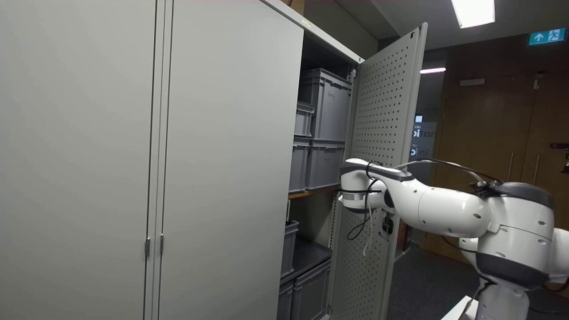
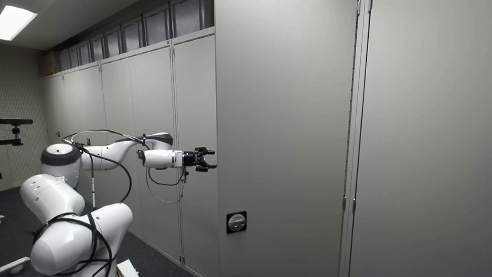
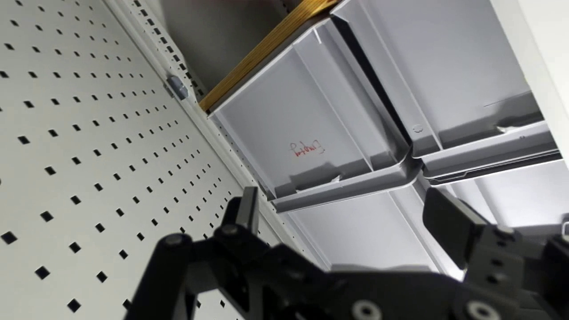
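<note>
If swung too far twd L edge of wrist frame, could clip perforated door (image 3: 104, 164) w/ gripper (image 3: 344, 202), spread wide, holding nothing. Facing red-marked grey bin (image 3: 289, 120), upper ctr; prob. would snag neighbouring bin (image 3: 444, 66), upper R, if driven in at this skew.

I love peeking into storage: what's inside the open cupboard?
Grey boxes are stacked on a wooden shelf, with lower boxes beneath. One box reads "Empty". A closed door hides part of the inside; the boxes' contents cannot be seen.
</note>
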Motion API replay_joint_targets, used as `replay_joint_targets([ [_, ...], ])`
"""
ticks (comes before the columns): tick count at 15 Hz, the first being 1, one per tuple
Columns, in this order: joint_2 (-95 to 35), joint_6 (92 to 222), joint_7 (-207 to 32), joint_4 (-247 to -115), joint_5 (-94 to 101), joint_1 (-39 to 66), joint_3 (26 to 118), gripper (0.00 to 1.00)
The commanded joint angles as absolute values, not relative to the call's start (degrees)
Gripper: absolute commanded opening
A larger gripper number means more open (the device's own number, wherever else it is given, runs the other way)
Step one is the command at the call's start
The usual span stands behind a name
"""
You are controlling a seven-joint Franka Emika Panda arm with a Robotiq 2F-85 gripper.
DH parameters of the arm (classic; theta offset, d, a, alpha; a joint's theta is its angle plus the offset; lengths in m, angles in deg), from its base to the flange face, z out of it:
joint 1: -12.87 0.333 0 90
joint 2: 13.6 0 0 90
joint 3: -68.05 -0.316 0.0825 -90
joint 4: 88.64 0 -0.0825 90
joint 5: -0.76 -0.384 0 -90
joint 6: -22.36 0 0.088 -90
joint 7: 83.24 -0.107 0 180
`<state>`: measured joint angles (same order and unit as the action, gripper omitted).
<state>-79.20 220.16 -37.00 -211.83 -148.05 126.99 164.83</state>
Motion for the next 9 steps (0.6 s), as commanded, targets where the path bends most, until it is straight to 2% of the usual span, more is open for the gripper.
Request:
replay_joint_targets([
  [1,-70.93,220.40,-36.66,-208.00,-148.07,128.46,166.20,1.00],
  [9,-60.72,220.43,-36.08,-203.95,-147.26,132.49,165.71,1.00],
])
